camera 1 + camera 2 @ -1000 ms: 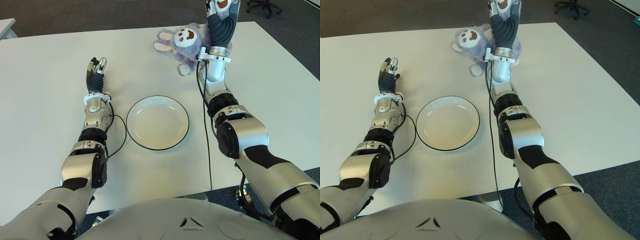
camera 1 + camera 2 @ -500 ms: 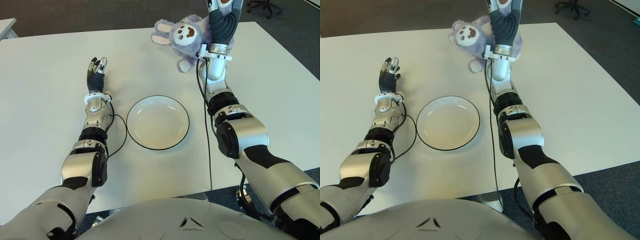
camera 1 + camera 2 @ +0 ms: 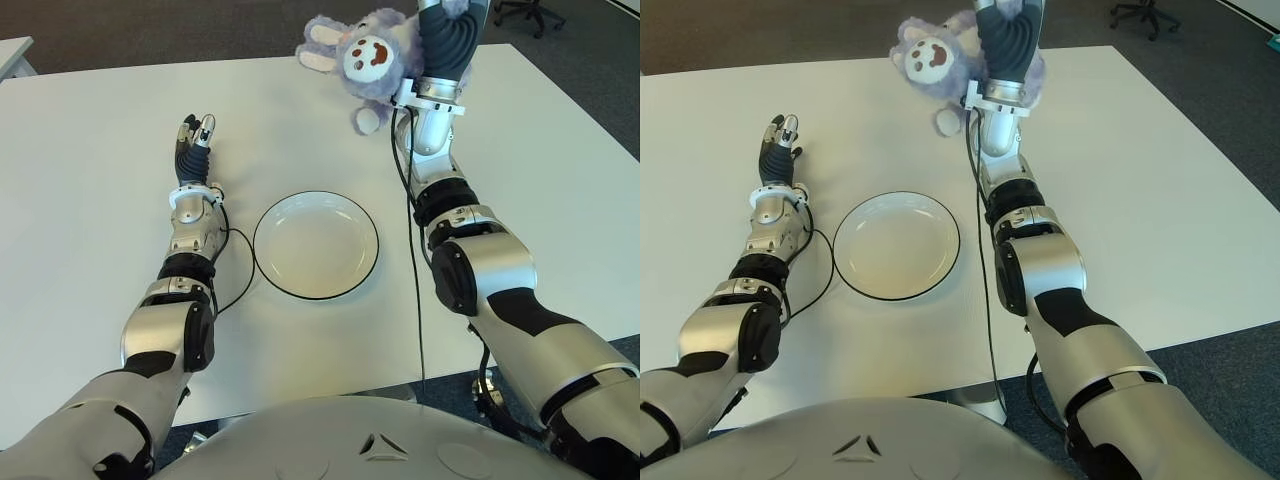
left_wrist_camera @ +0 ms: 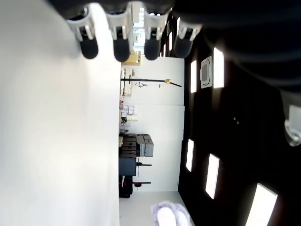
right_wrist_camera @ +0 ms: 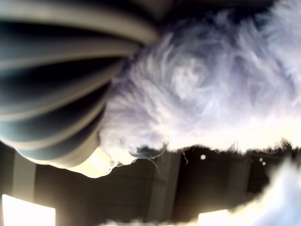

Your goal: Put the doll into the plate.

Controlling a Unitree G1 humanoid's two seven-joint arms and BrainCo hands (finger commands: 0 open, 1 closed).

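The right hand [image 3: 447,25], raised at the far side of the white matte surface [image 3: 90,250], has its fingers wrapped around the body of the fluffy lilac plush doll with a white face and brown eye patches [image 3: 368,62], so the doll hangs clear of the surface. The doll juts from the hand toward the robot's left, ears outward and one pale foot dangling below. The round, shallow white ceramic plate with a thin dark rim [image 3: 316,245] lies empty on the surface, nearer the robot than the right hand and to its left. The coming move appears to call for bringing the hand back and leftward, then lowering it. The soft pile should deform under grip; the glazed plate is rigid. The left hand [image 3: 192,135], fingers straight and together, empty, shows left of the plate.
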